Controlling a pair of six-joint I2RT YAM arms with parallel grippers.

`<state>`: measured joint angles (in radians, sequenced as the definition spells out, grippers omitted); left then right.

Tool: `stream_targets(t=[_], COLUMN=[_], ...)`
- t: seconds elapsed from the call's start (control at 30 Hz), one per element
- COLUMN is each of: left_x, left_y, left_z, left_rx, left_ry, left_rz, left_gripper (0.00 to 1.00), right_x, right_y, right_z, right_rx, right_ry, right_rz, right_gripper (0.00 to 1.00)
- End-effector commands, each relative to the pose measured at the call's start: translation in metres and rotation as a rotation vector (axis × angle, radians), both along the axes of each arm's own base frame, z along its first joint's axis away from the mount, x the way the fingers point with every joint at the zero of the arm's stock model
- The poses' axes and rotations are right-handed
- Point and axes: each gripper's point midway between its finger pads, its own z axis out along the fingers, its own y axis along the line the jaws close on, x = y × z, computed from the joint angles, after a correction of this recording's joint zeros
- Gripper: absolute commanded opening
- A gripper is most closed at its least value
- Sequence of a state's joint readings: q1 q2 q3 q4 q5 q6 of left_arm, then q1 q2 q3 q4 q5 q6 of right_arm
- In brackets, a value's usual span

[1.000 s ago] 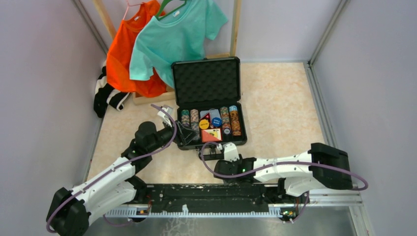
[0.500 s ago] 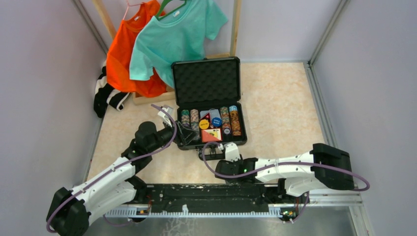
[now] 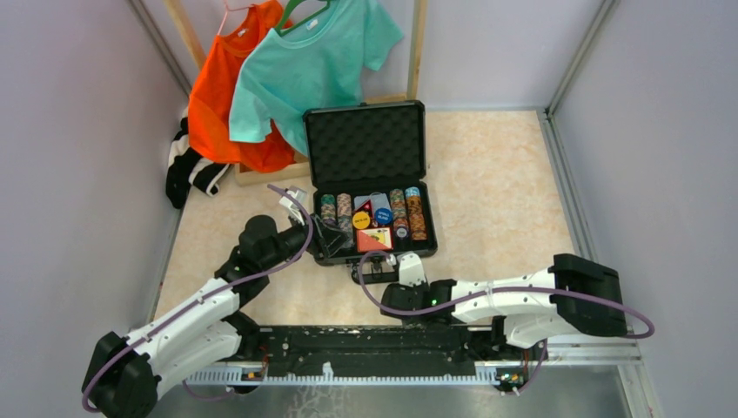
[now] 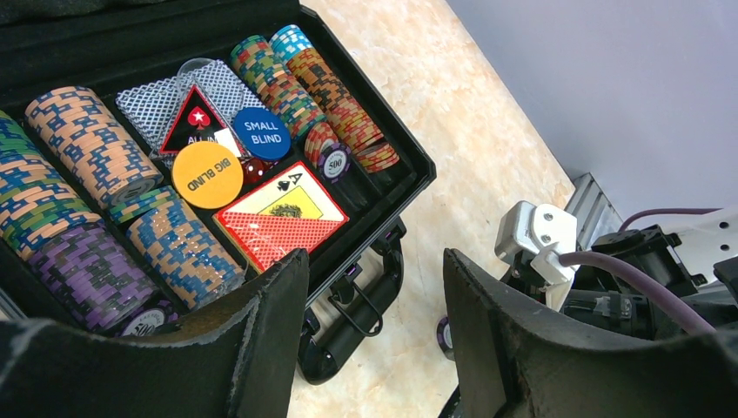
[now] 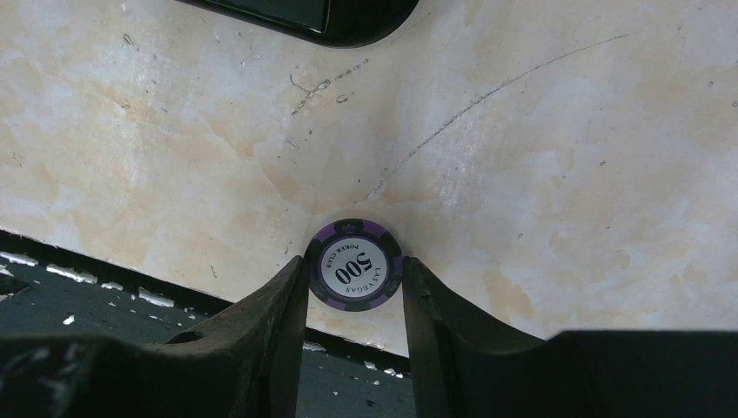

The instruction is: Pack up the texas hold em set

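Straddling purple chip [image 5: 352,266] at desk's [image 5: 566,174] near edge: right hand [image 5: 354,261]; pinch or gap, cannot tell. Left hand [image 4: 374,261] spread at case's [image 4: 416,167] left near corner.

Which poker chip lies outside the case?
The purple 500 chip, flat on the table between the fingers of the right gripper; every other chip sits in the black case.

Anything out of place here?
One purple 500 chip lies flat on the table outside the case, just off its handle, flanked by the jaws of the right gripper. The other chips, cards and buttons sit in the case.
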<state>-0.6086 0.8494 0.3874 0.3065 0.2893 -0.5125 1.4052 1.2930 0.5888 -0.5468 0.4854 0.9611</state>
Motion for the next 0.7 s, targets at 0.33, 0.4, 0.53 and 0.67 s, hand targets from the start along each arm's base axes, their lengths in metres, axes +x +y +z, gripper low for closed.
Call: stream_targets(t=[0.33,0.4,0.53,0.67], left_x=[-0.003,-0.003,-0.005,-0.007], left_y=[-0.014,-0.018,-0.023,-0.027], left_z=[-0.010,-0.011,-0.012,-0.011], left_rx=[0.010,0.003,-0.006,-0.009], left_ry=[0.116,0.144,0.172,0.193], left_rz=[-0.069,-0.085,-0.106,-0.134], left_gripper=[0.67,0.69,0.73,0.77], right_x=[0.007,0.009,0.017,0.027], right_y=[0.004,0.003,0.001,0.000], right_z=[0.010,0.014,0.023,0.031], right_rx=[0.041,0.045,0.058,0.066], right_ry=[-0.014,-0.022,-0.043,-0.064], right_rz=[-0.008,-0.007,-0.012,-0.014], right_gripper=[0.37,0.37,0.37,0.37])
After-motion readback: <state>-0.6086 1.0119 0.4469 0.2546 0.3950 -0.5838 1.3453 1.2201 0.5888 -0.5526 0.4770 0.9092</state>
